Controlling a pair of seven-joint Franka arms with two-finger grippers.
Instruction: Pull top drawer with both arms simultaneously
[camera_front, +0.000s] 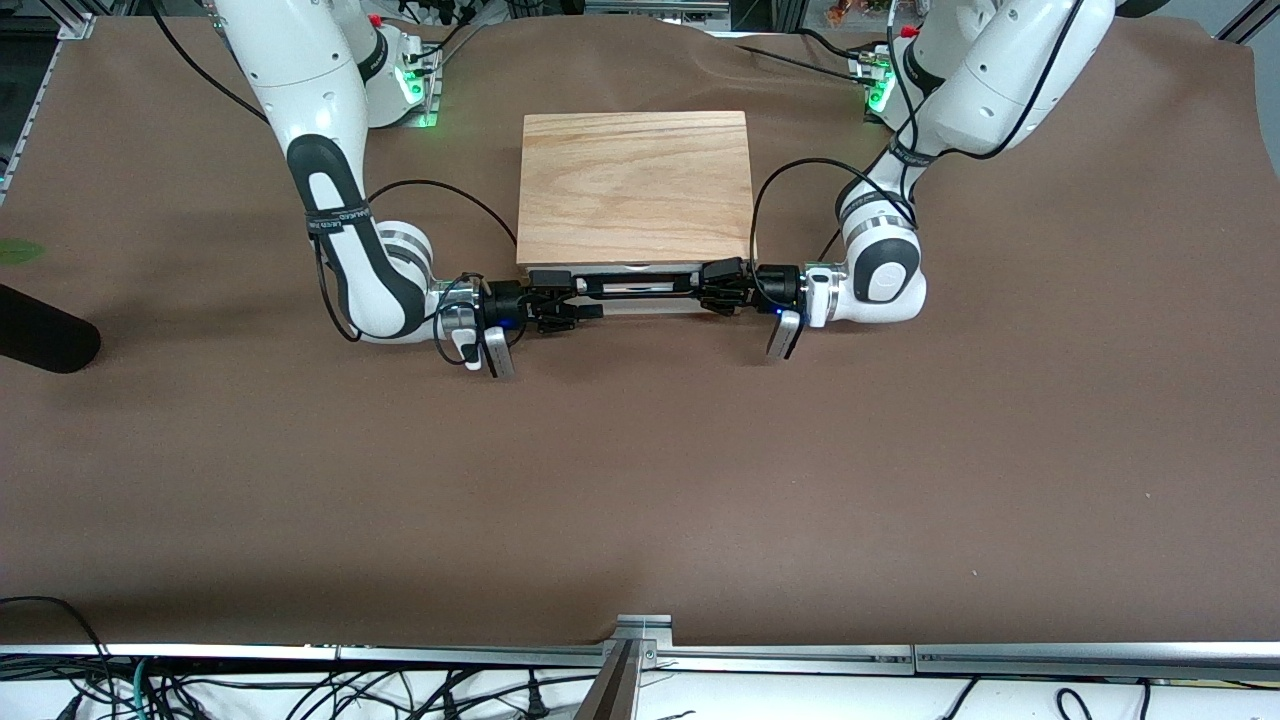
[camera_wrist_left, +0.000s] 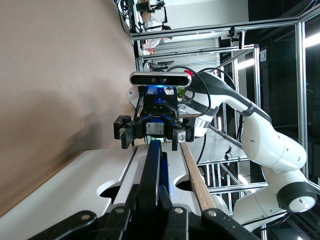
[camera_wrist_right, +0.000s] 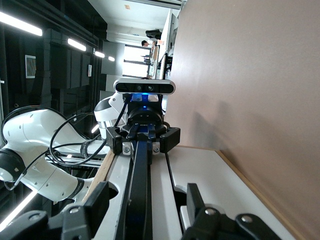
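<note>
The left end effector (camera_front: 712, 285) was clenched on the black handle (camera_front: 640, 288) of the top drawer (camera_front: 640, 300); the right end effector (camera_front: 570, 305) straddled its other end, fingers not yet clamped. The drawer looked barely opened, so the pull remained.

No legible txt, labels or nos. anywhere.
</note>
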